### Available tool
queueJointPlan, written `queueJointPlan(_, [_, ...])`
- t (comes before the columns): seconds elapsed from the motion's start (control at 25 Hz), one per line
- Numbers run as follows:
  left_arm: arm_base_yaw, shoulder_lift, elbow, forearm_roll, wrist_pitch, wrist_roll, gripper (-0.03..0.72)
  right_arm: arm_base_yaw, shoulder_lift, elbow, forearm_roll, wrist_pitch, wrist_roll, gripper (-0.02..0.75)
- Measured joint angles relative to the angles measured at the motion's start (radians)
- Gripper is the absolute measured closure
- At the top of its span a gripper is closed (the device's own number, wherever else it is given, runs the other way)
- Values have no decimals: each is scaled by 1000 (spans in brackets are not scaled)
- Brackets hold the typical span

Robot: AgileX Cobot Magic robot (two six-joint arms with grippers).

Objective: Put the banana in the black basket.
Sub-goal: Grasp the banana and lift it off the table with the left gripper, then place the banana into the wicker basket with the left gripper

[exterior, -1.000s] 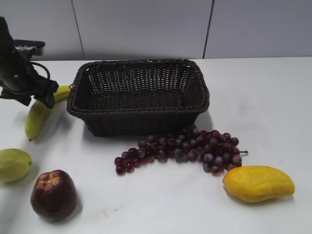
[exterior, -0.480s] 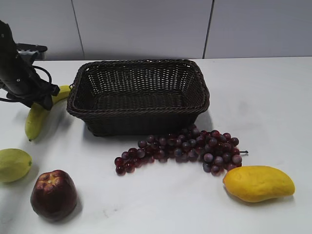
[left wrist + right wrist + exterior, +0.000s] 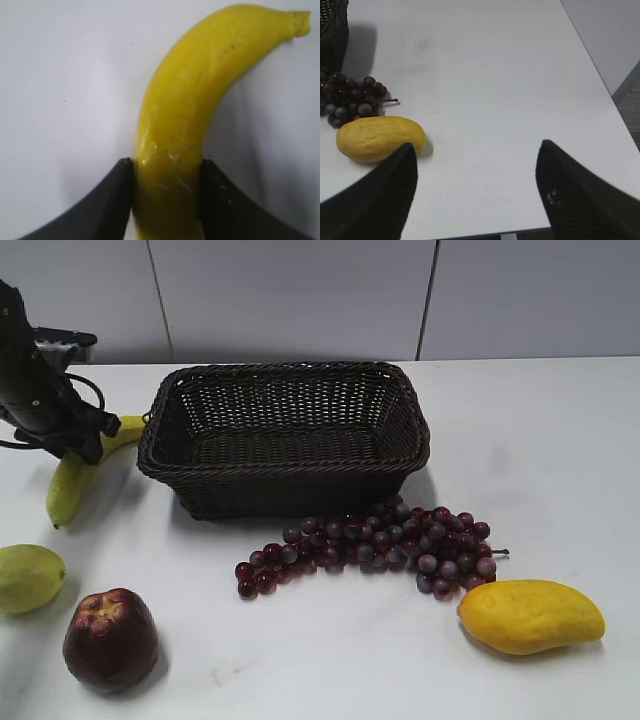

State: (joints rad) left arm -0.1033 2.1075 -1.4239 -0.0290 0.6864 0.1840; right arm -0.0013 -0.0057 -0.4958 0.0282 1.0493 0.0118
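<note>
The banana point(image 3: 68, 485) is long, curved and yellow-green, lying left of the black basket point(image 3: 283, 472), a large dark woven basket in the middle. My left gripper point(image 3: 88, 445) is shut on the banana near its middle; the left wrist view shows both jaws point(image 3: 167, 172) pressed against the banana point(image 3: 200, 85), which still rests on the white table. My right gripper point(image 3: 476, 155) is open and empty above the table's right front corner; it does not show in the exterior view.
A bunch of dark red grapes point(image 3: 385, 545) lies in front of the basket, a yellow mango point(image 3: 530, 615) at the front right. A pale green fruit point(image 3: 28, 578) and a dark red apple-like fruit point(image 3: 110, 638) sit at the front left. The table edge point(image 3: 600, 105) runs close on the right.
My left gripper has closed on the banana and shifted slightly left; the banana's lower end has moved a little with it. The right arm has not moved.
</note>
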Motion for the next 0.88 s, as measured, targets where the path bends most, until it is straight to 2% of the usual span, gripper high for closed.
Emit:
queueJointPlan(0.28, [0, -34, -52, 3, 80, 0, 283, 0, 0, 0, 0, 0, 0, 148])
queueJointPlan(0.64, [0, -246, -55, 29, 120, 0, 283, 0, 0, 0, 0, 0, 0, 148])
queueJointPlan(0.88, [-30, -388, -56, -35, 121, 0, 283, 0, 0, 0, 0, 0, 0, 148])
